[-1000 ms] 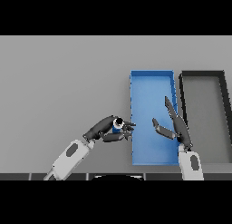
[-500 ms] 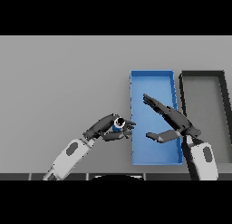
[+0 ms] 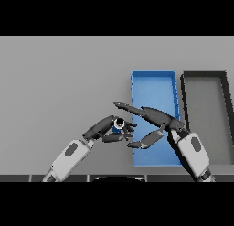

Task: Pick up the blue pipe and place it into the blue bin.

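The blue pipe (image 3: 118,125) is a short blue tube with a pale open end, held just left of the blue bin (image 3: 153,83). My left hand (image 3: 106,129) is curled round it, thumb below and fingers above. My right hand (image 3: 153,119) reaches leftwards over the bin's near left part. Its straight fingers point at the pipe, with the tips close above it and the thumb lower down. Most of the pipe's body is hidden by the left hand's fingers.
A black bin (image 3: 222,90) stands right of the blue one, side by side with it. The grey table (image 3: 59,78) stretches to the left and behind.
My right hand has swung left from over the bin's middle to its left edge, fingers now stretched towards the pipe. The left hand and pipe have barely moved.
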Controlling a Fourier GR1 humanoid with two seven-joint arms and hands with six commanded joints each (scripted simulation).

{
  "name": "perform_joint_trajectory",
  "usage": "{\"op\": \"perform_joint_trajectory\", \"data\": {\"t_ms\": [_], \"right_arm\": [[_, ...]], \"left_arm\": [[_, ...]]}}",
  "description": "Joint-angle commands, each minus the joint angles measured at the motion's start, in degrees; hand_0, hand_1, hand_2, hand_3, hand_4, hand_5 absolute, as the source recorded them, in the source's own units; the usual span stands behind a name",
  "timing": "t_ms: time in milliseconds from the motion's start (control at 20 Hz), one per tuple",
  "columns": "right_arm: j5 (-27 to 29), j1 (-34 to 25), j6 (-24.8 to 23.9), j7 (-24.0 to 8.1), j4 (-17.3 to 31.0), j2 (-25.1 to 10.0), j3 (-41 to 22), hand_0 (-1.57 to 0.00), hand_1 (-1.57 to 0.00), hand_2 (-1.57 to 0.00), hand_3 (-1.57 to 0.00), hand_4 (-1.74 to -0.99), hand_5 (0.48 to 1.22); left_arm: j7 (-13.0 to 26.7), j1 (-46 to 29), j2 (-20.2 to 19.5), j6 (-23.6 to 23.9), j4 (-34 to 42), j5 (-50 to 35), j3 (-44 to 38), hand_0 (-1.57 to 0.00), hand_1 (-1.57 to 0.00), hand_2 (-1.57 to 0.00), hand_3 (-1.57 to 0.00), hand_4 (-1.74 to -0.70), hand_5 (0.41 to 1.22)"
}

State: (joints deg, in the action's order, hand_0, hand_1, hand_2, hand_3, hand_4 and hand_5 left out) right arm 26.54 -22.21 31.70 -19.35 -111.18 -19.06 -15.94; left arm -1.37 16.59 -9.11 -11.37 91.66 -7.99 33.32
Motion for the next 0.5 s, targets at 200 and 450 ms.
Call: {"op": "perform_joint_trajectory", "data": {"t_ms": [200, 450], "right_arm": [[-2.61, -5.96, 1.29, -2.65, 4.6, 3.73, -3.28, 0.0, 0.0, 0.0, 0.0, -1.232, 0.517], [-2.86, -10.18, 1.5, -4.94, 8.87, 7.4, -5.22, -0.02, -0.03, -0.05, -0.03, -1.236, 0.493]], "left_arm": [[0.06, 0.0, 0.8, -0.88, -0.82, 0.7, 0.32, -1.57, -1.57, -1.57, -1.54, -1.52, 1.221], [-0.07, 0.62, 1.74, -1.17, -2.64, 1.77, -0.71, -1.57, -1.57, -1.57, -1.56, -1.52, 1.221]]}}
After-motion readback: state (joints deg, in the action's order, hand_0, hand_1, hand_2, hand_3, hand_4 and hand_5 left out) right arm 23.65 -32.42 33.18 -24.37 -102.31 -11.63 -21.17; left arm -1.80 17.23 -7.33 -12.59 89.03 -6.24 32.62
